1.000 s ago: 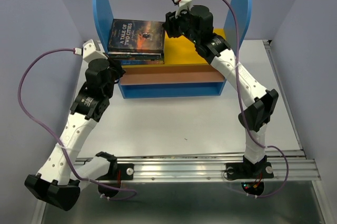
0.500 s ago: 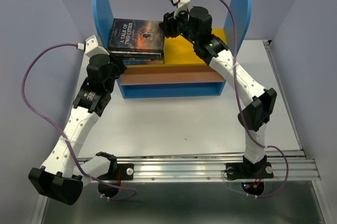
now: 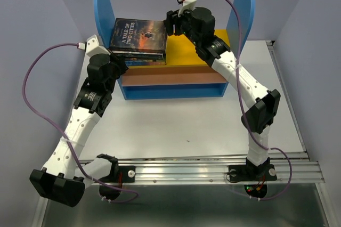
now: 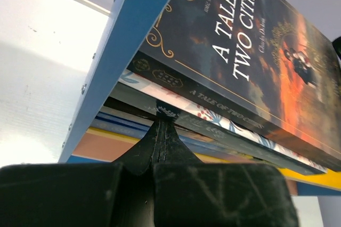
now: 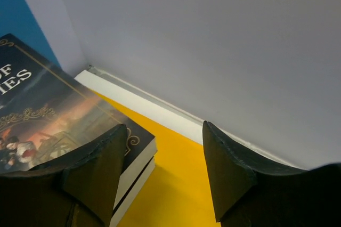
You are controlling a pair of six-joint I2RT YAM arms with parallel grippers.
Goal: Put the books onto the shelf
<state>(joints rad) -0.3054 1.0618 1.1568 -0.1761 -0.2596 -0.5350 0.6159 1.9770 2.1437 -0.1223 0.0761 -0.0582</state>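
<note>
— Whereabouts for the books (image 3: 137,39)?
— Stacked flat on the top board (image 3: 194,51) of the shelf (image 3: 170,91), at the left end, beside the left side panel (image 3: 101,6).
— And the shelf?
— At the far side of the table (image 3: 186,126).
— Grippers?
— In front of the stack for the left gripper (image 4: 160,112), tips against the near edge of the lower books. Over the top board for the right gripper (image 5: 164,131), at the stack's right edge.

A robotics lab test cell: a left arm (image 3: 77,128) and right arm (image 3: 240,78) bolted to a metal rail (image 3: 186,165) at the edge of a white table (image 3: 176,123), boxed in by plain lilac walls (image 3: 32,19)
</note>
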